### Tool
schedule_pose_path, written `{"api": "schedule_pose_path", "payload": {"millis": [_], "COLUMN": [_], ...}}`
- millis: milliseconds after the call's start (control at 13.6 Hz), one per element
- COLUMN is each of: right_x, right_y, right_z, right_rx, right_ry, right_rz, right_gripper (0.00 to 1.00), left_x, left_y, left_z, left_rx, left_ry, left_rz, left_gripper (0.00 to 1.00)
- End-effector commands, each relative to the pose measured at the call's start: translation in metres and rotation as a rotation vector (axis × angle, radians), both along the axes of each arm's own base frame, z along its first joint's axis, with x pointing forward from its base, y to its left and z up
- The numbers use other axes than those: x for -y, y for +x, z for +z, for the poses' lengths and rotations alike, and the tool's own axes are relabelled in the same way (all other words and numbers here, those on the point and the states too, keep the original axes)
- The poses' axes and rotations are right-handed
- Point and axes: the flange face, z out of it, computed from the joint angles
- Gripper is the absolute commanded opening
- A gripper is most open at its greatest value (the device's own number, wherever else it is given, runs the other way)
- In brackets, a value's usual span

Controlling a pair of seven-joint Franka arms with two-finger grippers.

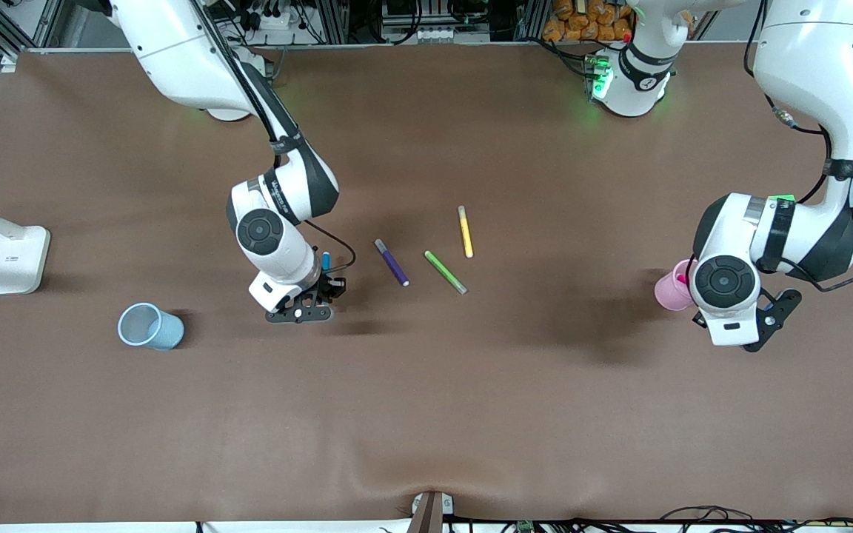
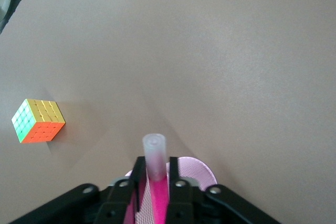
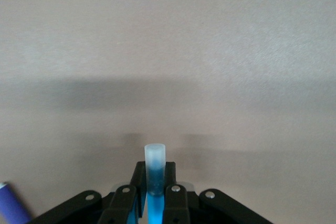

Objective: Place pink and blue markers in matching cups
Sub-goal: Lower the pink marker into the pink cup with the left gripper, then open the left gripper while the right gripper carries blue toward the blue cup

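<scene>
My right gripper (image 1: 326, 285) is shut on the blue marker (image 1: 325, 260) and holds it above the table, between the pale blue cup (image 1: 149, 326) and the loose pens. In the right wrist view the marker's pale tip (image 3: 155, 157) sticks out past the gripper's fingers (image 3: 171, 182). My left gripper (image 2: 156, 178) is opening to let the pink marker (image 2: 155, 161) go into the pale pink cup (image 2: 198, 170). In the front view the pink cup (image 1: 669, 289) stands at the left arm's end of the table, partly hidden by that wrist.
A dark purple pen (image 1: 392, 262), a green pen (image 1: 445, 272) and a yellow pen (image 1: 465, 231) lie mid-table. A white lamp base (image 1: 15, 259) stands at the right arm's end. A colourful puzzle cube (image 2: 38, 121) shows in the left wrist view.
</scene>
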Motion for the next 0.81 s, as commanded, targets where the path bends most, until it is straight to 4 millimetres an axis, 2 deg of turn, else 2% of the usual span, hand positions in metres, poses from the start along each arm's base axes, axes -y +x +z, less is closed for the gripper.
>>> {"api": "schedule_pose_path", "payload": {"millis": [0,73,220,440,587,733], "right_x": [0.003,0.009,0.026,0.053,0.081,0.121], "right_y": [-0.001,0.004,0.02,0.041,0.052,0.067], "right_z": [0.01,0.013,0.026,0.042,0.054,0.079], "right_rx": [-0.049,-0.077,-0.142,-0.163,-0.14,-0.128], "right_ry": [0.075,0.114,0.186,0.228,0.249,0.283], "right_rz": [-0.025,-0.032,-0.036,0.021,0.145,0.257], "right_gripper": [0.0,0.0,0.0,0.0,0.0,0.0], "left_x": [0.005,0.009,0.004,0.009,0.006,0.004], "left_y": [0.015,0.018,0.026,0.033,0.035,0.04], "left_z": [0.025,0.038,0.064,0.089,0.103,0.119], "left_rx": [0.035,0.016,-0.024,-0.033,-0.049,-0.047], "left_ry": [0.003,-0.028,-0.074,-0.109,-0.161,-0.225], "left_rz": [-0.045,-0.089,-0.117,-0.145,-0.181,-0.216], "left_gripper": [1.0,1.0,1.0,1.0,1.0,1.0]}}
